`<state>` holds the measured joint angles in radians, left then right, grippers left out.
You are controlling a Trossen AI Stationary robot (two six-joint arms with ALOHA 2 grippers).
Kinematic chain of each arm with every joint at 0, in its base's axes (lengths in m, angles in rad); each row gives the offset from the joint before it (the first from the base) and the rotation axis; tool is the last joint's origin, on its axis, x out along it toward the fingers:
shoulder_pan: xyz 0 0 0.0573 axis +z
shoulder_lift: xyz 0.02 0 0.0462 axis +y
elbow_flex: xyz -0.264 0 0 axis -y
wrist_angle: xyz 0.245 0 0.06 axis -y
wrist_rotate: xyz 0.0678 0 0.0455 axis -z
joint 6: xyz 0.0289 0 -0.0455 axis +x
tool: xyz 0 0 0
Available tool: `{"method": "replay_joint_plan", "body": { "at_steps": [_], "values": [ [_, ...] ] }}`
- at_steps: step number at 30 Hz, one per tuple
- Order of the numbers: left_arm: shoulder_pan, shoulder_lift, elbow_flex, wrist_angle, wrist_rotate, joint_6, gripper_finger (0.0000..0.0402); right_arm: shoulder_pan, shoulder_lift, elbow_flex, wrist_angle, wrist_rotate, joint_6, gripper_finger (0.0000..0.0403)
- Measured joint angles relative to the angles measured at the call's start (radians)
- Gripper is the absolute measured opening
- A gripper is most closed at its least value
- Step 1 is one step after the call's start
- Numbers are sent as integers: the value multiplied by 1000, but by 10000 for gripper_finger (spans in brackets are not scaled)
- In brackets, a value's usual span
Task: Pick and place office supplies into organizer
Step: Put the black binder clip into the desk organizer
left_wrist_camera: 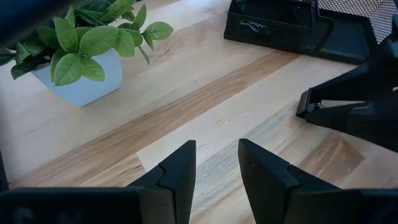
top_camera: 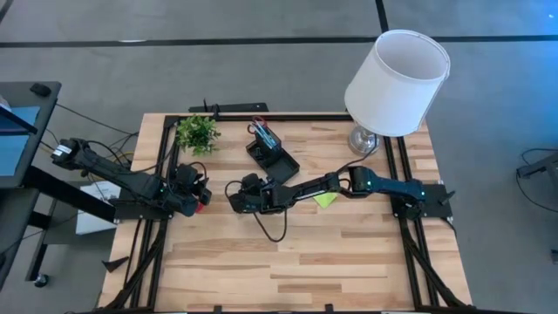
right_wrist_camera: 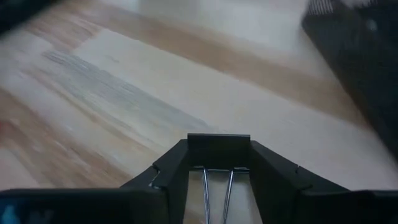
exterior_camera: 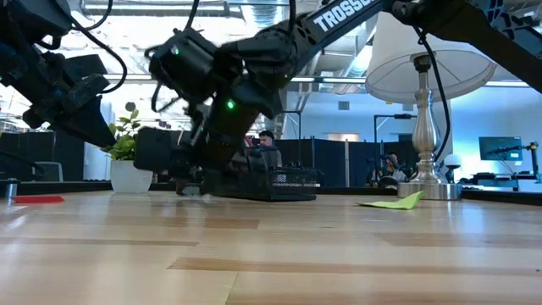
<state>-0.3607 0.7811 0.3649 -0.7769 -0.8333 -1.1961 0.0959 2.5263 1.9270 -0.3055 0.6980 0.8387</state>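
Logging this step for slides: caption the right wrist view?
Right gripper shut on a black binder clip, held above the wood table, organizer at the edge.

My left gripper (left_wrist_camera: pixel 216 167) hovers over bare table (left_wrist_camera: pixel 205 112), fingers slightly apart with nothing between them. I see the plant (left_wrist_camera: pixel 87 46) ahead, the organizer (left_wrist_camera: pixel 292 28) beyond, and the other arm (left_wrist_camera: pixel 357 99) beside it.

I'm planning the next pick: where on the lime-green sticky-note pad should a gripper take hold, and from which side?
Probably its raised edge. The sticky-note pad lies almost flat on the table, but the end toward the lamp lifts off the wood. Come in low from that side, one finger under the lifted edge. The right gripper holds a binder clip now.
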Motion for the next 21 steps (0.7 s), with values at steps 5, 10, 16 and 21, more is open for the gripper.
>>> {"method": "replay_joint_plan", "body": {
  "at_steps": [5,10,16,21],
  "values": [
    [0,0,0,0,0,0,116,-2,0,91,-3,7,-107,135],
    [0,0,0,-9,1,4,116,-18,0,192,-69,38,-180,149],
    [0,0,0,-62,1,-53,116,-63,0,299,-355,72,-119,135],
    [0,0,0,-64,1,-56,116,-128,0,304,-488,54,-43,139]
  ]
}}
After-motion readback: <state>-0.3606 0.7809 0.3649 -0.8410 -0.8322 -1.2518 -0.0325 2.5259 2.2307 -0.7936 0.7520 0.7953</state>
